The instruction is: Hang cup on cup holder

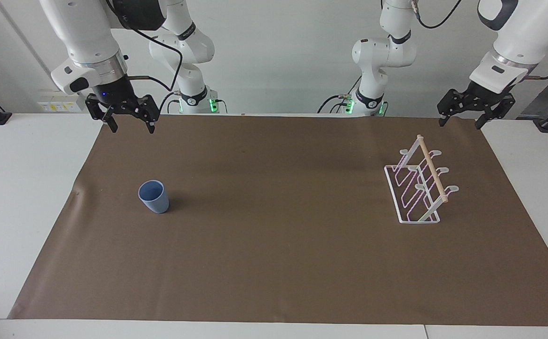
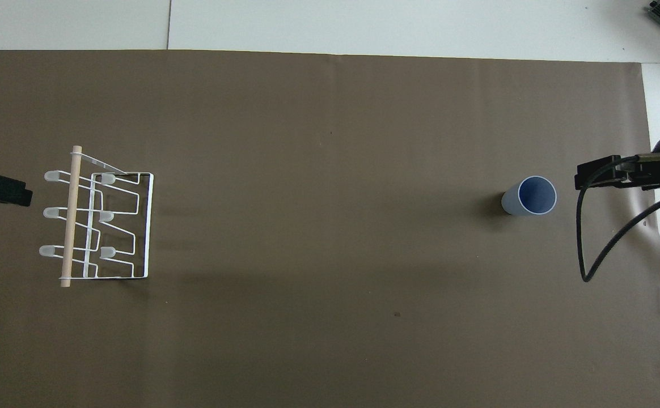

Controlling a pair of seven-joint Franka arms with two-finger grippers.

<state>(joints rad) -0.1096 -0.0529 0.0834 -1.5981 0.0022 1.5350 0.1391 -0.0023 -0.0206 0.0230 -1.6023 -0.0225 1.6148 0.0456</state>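
Nothing grasped yet: your right hand (image 1: 129, 118), fingers spread and empty, must drop onto the light-blue cup (image 1: 153, 197) at its five o'clock; left hand (image 1: 462, 116) waits, open.

Brown mat (image 1: 283, 245) covers most of white table (image 1: 15, 197); wall outlets (image 1: 57, 106) nr right arm's end.

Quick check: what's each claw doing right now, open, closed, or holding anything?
Left claw: open, holding nothing, raised near the cup holder.
Right claw: open, holding nothing, raised at the cup's end of the table.
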